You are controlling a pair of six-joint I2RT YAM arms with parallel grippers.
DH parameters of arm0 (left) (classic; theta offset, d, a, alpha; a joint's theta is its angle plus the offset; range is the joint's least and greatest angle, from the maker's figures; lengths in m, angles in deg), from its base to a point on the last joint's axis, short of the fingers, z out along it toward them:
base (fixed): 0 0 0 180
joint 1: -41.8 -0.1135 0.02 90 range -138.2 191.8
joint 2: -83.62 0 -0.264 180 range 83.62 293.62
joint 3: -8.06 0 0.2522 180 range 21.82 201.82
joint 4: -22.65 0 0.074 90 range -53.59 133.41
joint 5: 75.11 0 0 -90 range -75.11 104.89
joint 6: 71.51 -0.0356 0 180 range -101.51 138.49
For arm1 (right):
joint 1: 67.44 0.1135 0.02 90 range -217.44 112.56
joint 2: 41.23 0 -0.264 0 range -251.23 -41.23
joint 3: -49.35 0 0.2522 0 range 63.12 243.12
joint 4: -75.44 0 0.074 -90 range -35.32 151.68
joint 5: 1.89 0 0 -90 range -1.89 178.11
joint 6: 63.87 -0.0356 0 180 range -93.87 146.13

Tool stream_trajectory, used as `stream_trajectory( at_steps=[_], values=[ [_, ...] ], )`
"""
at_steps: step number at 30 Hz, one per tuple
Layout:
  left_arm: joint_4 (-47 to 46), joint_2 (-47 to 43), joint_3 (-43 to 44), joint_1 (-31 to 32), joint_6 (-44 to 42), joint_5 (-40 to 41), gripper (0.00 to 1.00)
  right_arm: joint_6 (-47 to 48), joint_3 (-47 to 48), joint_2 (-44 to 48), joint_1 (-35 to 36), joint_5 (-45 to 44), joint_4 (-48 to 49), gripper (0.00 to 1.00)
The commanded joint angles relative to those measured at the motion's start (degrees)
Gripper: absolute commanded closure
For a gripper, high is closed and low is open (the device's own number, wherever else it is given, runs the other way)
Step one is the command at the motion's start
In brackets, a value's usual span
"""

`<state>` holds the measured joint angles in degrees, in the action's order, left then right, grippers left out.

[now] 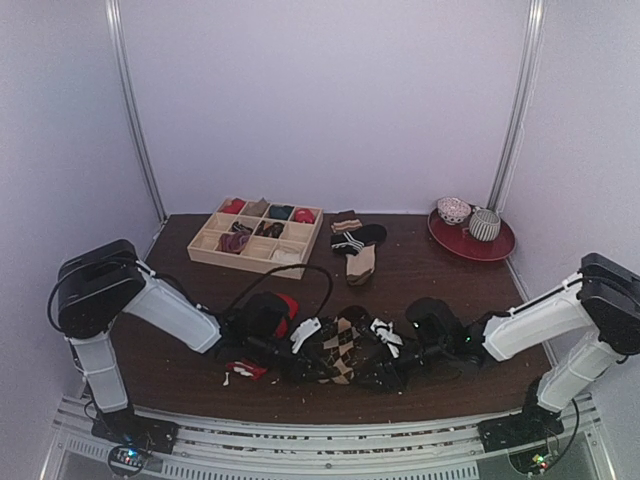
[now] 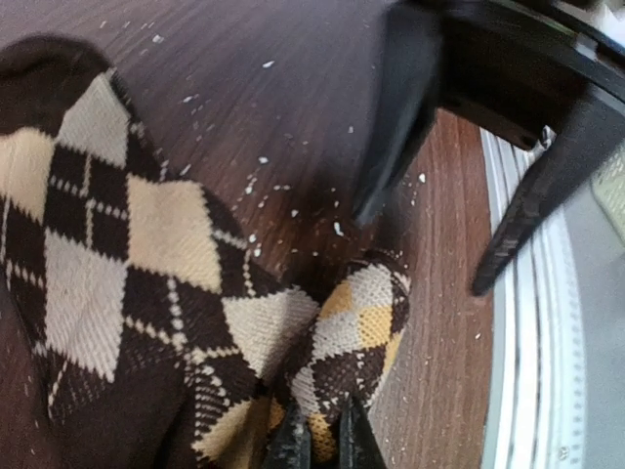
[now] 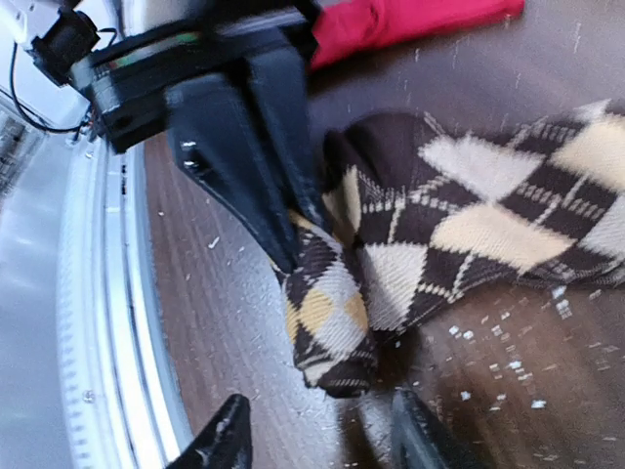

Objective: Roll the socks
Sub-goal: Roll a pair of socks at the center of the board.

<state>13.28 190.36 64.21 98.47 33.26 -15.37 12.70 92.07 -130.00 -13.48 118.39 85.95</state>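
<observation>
The brown argyle sock [image 1: 345, 350] lies bunched near the table's front edge, between both grippers. My left gripper [image 2: 324, 445] is shut on a folded end of the sock [image 2: 361, 322] and also shows in the right wrist view [image 3: 244, 127]. My right gripper [image 3: 320, 440] is open, one finger on each side just in front of that folded end [image 3: 332, 313], not touching it. Its fingers [image 2: 400, 107] show in the left wrist view. The red sock [image 1: 287, 302] lies behind the left wrist and shows in the right wrist view [image 3: 410, 20].
A wooden divided tray [image 1: 205, 250] holding rolled socks stands at the back left. A black striped sock [image 1: 350, 240] and a tan sock [image 1: 361, 266] lie mid-back. A red plate [image 1: 500, 248] with two bowls is back right. The metal rail [image 3: 107, 342] is close by.
</observation>
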Motion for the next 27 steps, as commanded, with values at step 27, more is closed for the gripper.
stream_trajectory(
  at_steps=[27],
  values=[
    [18.3,7.2,-2.6,-4.0,11.5,-5.8,1.0,35.6,3.2,-10.9,16.4,-33.7,14.5,0.49]
  ],
)
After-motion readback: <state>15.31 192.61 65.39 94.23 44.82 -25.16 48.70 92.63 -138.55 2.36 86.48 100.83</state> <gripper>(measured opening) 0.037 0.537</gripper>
